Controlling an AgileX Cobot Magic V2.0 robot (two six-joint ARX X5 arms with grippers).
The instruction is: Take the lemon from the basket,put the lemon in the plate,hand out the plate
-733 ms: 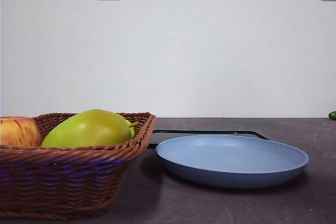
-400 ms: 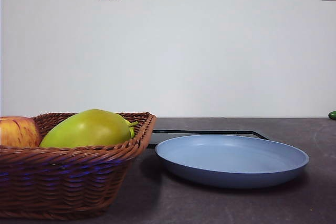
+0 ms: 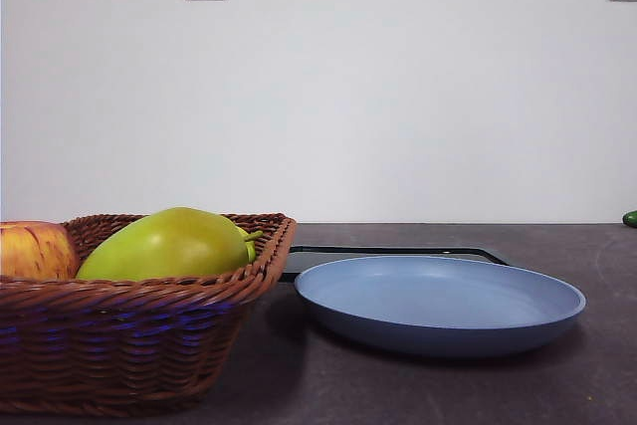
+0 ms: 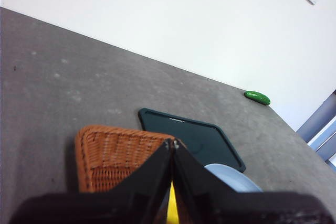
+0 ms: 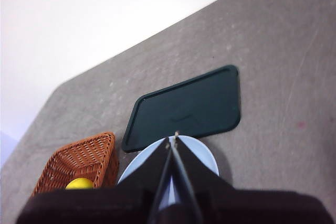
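In the front view the brown wicker basket (image 3: pixel 119 345) stands at the left, and its wall hides the lemon there. The right wrist view shows a bright yellow lemon (image 5: pixel 80 183) lying in the basket (image 5: pixel 79 158). The light blue plate (image 3: pixel 438 304) rests to the right of the basket, bare. My left gripper (image 4: pixel 172 143) hangs shut high above the basket (image 4: pixel 113 156), holding nothing. My right gripper (image 5: pixel 173 139) is shut and bare above the plate (image 5: pixel 202 153). Neither arm shows in the front view.
A yellow-green mango-like fruit (image 3: pixel 169 244) and a red-yellow apple (image 3: pixel 35 251) fill the basket. A flat black tray (image 3: pixel 398 252) lies behind the plate. A small green cucumber (image 4: pixel 257 97) sits near the table's far corner by the wall.
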